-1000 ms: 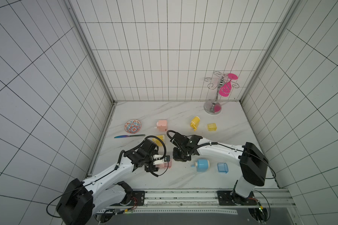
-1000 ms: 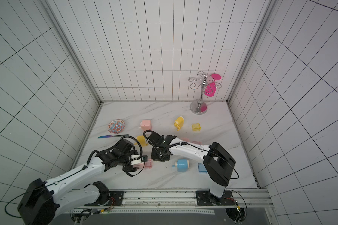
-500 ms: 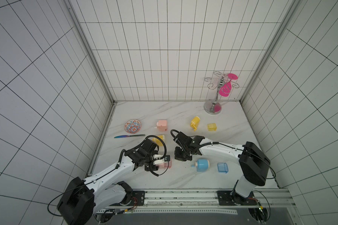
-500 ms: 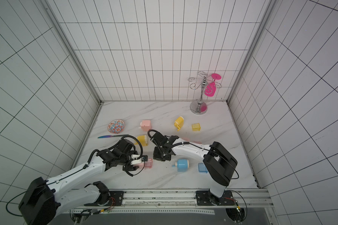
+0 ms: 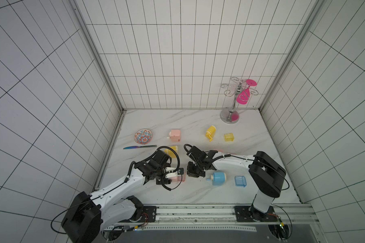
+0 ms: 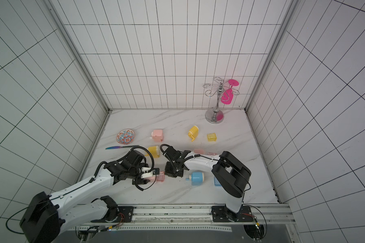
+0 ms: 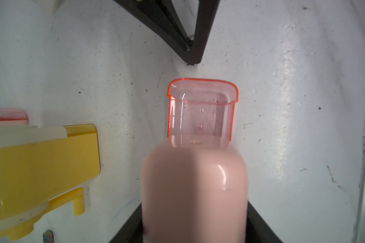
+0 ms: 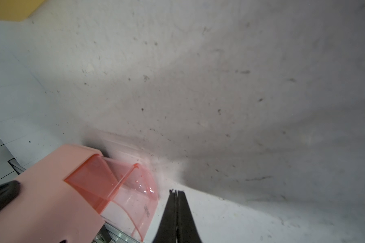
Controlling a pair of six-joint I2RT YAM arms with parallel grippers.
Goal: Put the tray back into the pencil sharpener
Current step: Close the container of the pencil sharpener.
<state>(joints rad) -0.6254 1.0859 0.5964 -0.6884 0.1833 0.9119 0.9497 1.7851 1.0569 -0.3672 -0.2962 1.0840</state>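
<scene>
Now the left gripper (image 5: 173,175) clamps the pink sharpener (image 7: 194,189) at the near middle of the table (image 5: 198,124). Its clear red tray (image 7: 200,113) sits partly in the slot and sticks out to the right. The right gripper (image 8: 176,192), pinched closed, is just beside the tray's end. Best move: push straight along the slot, sharpener braced, so the tray does not jam.

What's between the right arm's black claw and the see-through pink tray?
Nothing; the right wrist view shows only bare white tabletop between right gripper and translucent pink tray.
</scene>
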